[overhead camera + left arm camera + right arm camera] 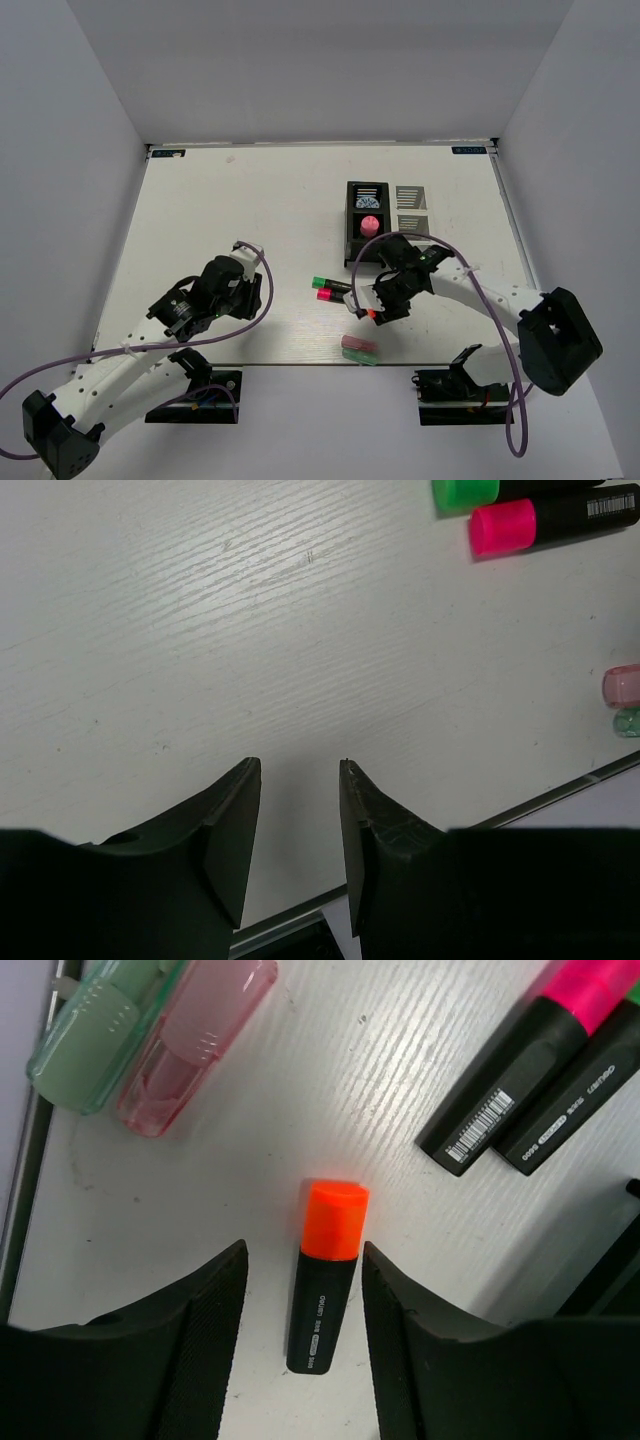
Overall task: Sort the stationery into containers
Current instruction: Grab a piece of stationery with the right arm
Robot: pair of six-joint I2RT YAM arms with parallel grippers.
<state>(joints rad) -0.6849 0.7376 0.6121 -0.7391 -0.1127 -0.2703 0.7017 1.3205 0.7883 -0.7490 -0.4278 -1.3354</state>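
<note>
Right arm's fingers (200,1340) spread wide, straddling black marker with orange cap (324,1290) lying flat on white worktop (330,1090), its long axis across their closing line. Left arm's fingers (228,830) parted, empty, well apart.

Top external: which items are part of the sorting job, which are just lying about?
Job: orange-capped marker, pink-capped marker, green-capped marker, pink piece, green piece, binned pink item, black bin, white bin.
Not job: purple cables, corner labels.
</note>
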